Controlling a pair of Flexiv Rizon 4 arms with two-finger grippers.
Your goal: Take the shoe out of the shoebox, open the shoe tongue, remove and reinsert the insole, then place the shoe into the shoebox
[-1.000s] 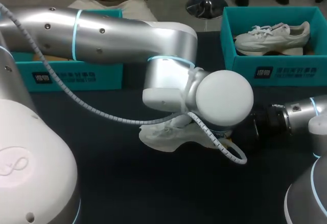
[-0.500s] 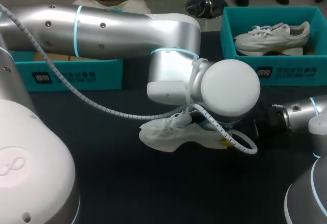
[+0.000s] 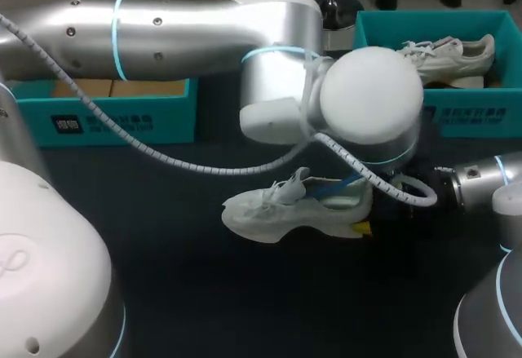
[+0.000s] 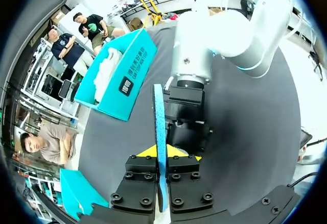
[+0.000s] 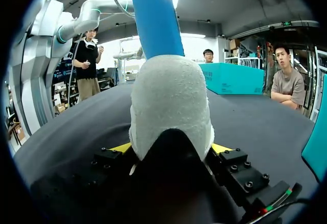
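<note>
Head view, largest first: dark table [image 3: 163, 293] across the whole frame. Left arm [image 3: 163, 36] stretched from the upper left past the middle, wrist bulb over the centre right. Next in size, two teal boxes: left shoebox [image 3: 122, 117] at the left edge, no shoe visible inside; right shoebox [image 3: 465, 113] at the upper right, holding a second shoe [image 3: 444, 52]. Right arm [image 3: 481, 183] low at the right edge. At the centre, lying on the table, the white shoe [image 3: 277, 211], toe toward the left. Smallest, the blue insole [image 3: 330, 187], a sliver rising from the shoe's opening.

Left wrist view: left gripper [image 4: 161, 152] clenched on the insole's thin edge, one yellow tip on each side. Right wrist view: right gripper [image 5: 171, 150] clamped around the shoe's heel, apparently pinning it in place, with the insole upright just ahead.

Probably mid-removal of the insole, part-way out. Next, likely: lift enough to free the front end from the opening, heel kept pinned, then feed it back toe-first.

Dark markings on both box fronts; print too small to make out.
</note>
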